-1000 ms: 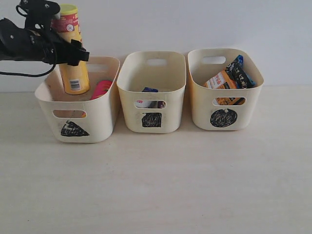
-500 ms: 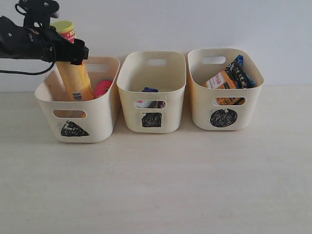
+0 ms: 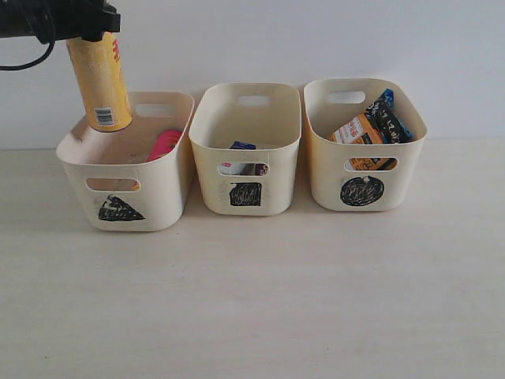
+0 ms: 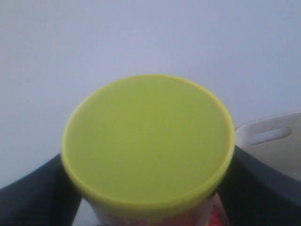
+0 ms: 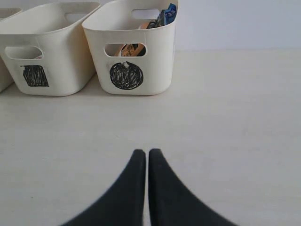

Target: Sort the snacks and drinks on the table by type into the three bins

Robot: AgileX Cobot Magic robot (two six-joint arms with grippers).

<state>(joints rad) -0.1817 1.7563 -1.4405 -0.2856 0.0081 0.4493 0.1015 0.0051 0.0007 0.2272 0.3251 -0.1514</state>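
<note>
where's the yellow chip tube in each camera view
Exterior view: yellow tube at upper left, held up over the triangle bin.
Left wrist view: its lid fills the middle, end-on.
Right wrist view: not in it.
Shared landmark: circle bin, in exterior and right wrist views; left wrist shows only a bin rim.

"Where is the left gripper (image 3: 88,22)?"

"High in the exterior view's top left corner. Its arm reaches in level from the left edge. The dark fingers (image 4: 30,195) clamp either side of the yellow tube (image 3: 100,83), which hangs upright from them."

"And the right gripper (image 5: 146,153)?"

"Only its own wrist camera shows it. The two black fingers meet tip to tip, gripping nothing."
</note>
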